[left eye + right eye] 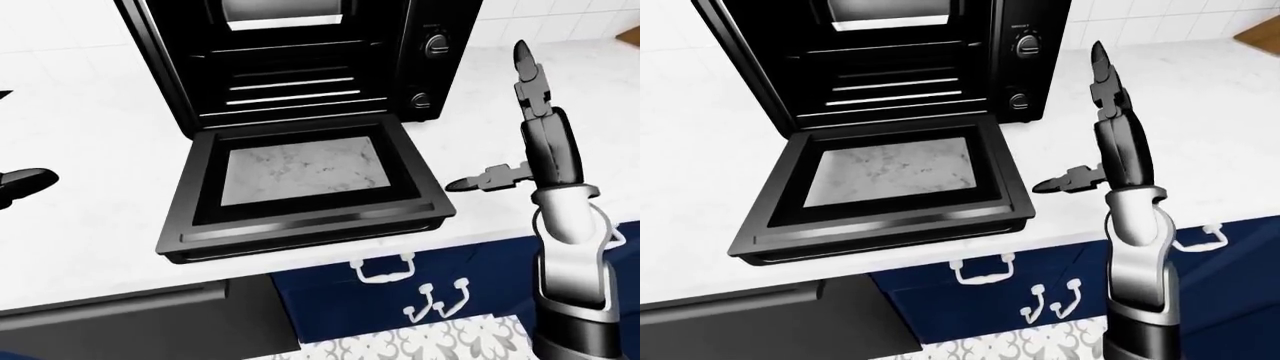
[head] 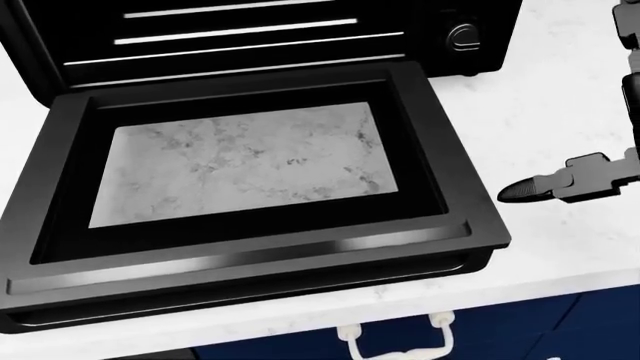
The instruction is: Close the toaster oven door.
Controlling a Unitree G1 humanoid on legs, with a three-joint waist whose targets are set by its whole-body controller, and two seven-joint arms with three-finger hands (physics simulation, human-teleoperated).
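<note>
Right hand (image 1: 540, 142) upright, fingers (image 1: 523, 64) spread beside door (image 1: 300, 187).

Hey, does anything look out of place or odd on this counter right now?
Only the toaster oven door: it hangs fully open, lying flat over the counter with its handle edge short of the counter's rim. Nothing looks spilled or damaged. The right hand is open beside the door, not touching it.

a white marbled counter (image 1: 90, 135) tops navy drawers (image 1: 990, 289) with white handles (image 1: 382, 268), above patterned floor (image 1: 420, 341).
</note>
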